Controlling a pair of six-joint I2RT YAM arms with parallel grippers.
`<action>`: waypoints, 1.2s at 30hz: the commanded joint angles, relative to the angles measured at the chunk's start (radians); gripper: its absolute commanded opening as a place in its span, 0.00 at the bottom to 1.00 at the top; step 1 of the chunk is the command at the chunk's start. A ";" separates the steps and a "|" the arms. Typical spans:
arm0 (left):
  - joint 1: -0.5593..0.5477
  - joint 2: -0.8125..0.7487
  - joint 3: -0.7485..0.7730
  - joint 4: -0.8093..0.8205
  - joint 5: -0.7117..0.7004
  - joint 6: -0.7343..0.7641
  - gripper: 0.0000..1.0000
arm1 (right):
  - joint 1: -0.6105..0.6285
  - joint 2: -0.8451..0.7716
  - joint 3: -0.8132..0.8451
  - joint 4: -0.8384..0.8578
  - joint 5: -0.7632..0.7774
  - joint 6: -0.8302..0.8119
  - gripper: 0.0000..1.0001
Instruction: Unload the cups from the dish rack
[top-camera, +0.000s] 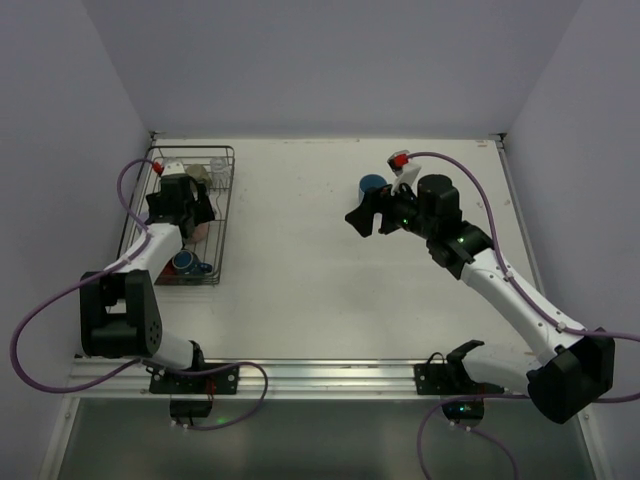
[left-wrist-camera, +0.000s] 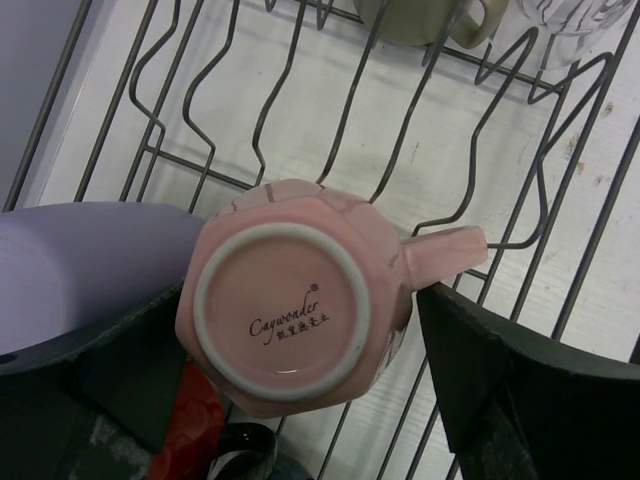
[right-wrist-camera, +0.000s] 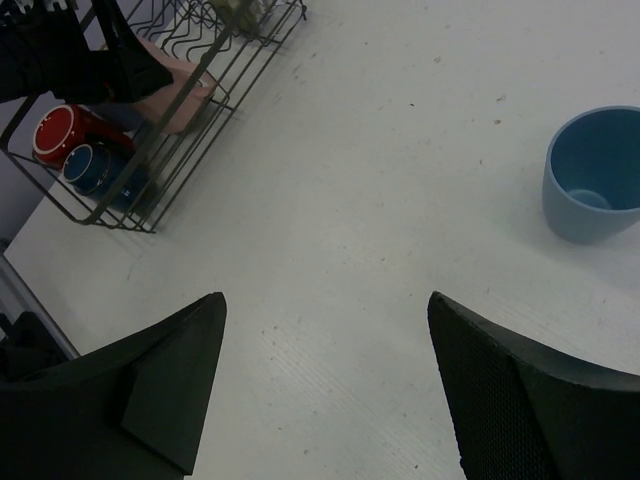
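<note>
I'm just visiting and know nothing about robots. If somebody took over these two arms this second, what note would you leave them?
Left gripper: in the dish rack, jaws either side of the upturned pink mug; whether it grips is unclear.
Right gripper: open, empty, over the table.
Done: one light blue cup stands upright on the table.
To do: pink mug, red mug, dark blue cup, beige-olive mug and a clear glass are in the rack.
</note>
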 joint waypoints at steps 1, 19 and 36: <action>0.010 -0.001 -0.030 0.106 0.006 0.036 0.88 | -0.001 -0.010 0.000 0.032 -0.011 -0.002 0.84; 0.010 -0.251 -0.040 0.037 0.103 -0.067 0.08 | 0.006 -0.068 0.017 0.081 -0.121 0.111 0.83; 0.008 -0.548 -0.037 -0.049 0.388 -0.208 0.01 | 0.163 -0.059 -0.119 0.503 -0.165 0.407 0.80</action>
